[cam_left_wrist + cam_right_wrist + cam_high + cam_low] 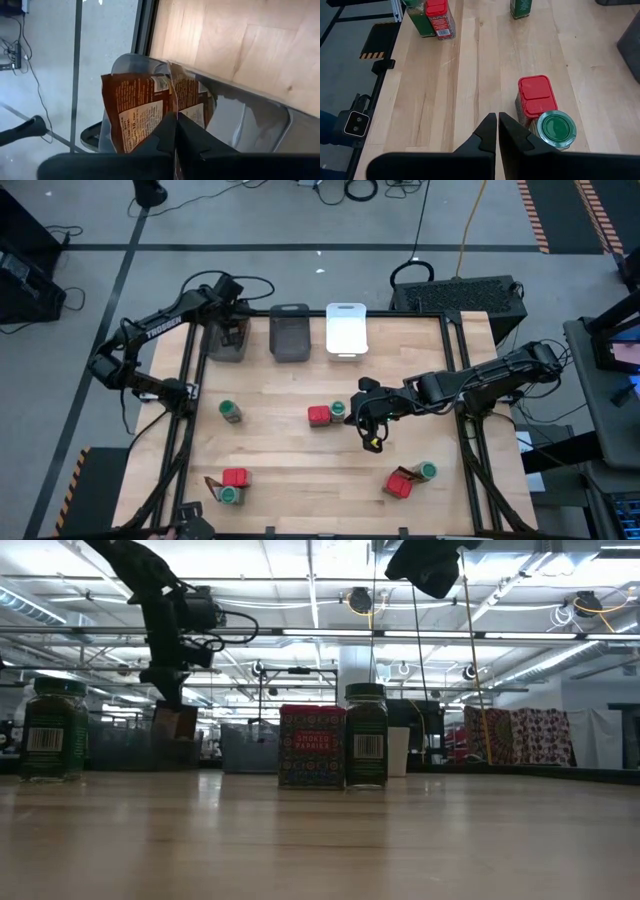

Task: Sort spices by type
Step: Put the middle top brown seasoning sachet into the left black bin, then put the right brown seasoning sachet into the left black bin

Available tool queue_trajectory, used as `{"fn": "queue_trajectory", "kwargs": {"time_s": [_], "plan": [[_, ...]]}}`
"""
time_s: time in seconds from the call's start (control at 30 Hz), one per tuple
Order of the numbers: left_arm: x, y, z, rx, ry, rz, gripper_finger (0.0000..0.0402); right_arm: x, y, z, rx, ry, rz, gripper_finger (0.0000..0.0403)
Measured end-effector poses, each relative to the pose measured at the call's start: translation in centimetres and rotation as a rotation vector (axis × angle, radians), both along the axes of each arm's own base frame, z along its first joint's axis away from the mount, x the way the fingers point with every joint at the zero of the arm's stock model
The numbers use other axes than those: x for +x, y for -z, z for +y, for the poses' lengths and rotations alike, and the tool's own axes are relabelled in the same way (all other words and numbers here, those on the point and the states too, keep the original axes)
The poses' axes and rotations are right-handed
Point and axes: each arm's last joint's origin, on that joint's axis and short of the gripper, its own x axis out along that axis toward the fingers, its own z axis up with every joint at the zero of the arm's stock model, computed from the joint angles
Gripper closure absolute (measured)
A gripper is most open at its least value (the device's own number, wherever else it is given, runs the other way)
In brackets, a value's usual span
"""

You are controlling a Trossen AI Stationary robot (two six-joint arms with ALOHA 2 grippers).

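Observation:
My left gripper (175,122) is shut on a flat brown packet (134,114) over the far-left dark grey bin (228,342); in the low view the packet (176,722) is under it. A second brown packet face (194,97) shows beside the first, inside the bin. My right gripper (497,122) is shut and holds nothing, hovering above the table's middle beside a red tin (535,96) and a green-lidded jar (556,129), which stand together on their bases. More tins and jars stand near the table's near edge. My left gripper pinches the brown packet between its two fingers at the packet's upper edge (167,111), coming from above and pointing down. The packet is down inside the bin, below the fingers. Whether the second brown face is also in the hold, I cannot tell.
A second dark grey bin (290,332) and a white bin (346,328) stand at the far edge. A lone green jar (230,412) is left of centre. Clusters of spices sit near-left (233,483) and near-right (408,478). Bare wood lies between them.

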Motion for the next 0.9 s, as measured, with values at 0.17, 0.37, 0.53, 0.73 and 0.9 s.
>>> {"fn": "queue_trajectory", "kwargs": {"time_s": [0.17, 0.37, 0.53, 0.73, 0.9], "plan": [[0.0, 0.0, 0.0, 0.007, 0.002, 0.013, 0.0347, 0.0, 0.0, 0.0, 0.000, 0.000, 0.000, 0.0403], [-0.1, 0.0, 0.1, 0.018, -0.003, 0.023, 0.0301, 0.0, 0.0, 0.0, 0.001, 0.000, 0.000, 0.0403], [0.0, -0.1, 0.1, 0.030, -0.008, 0.025, 0.0264, 0.0, 0.0, 0.0, 0.001, 0.000, 0.000, 0.0403], [-0.1, -0.6, 0.0, 0.104, -0.087, 0.064, 0.0234, 0.0, 0.0, 0.0, 0.002, -0.004, 0.000, 0.0403], [-0.1, -1.6, -0.8, 0.136, -0.071, 0.031, 0.0220, 0.0, -0.1, 0.0, 0.001, -0.006, -0.002, 0.0403]]}}
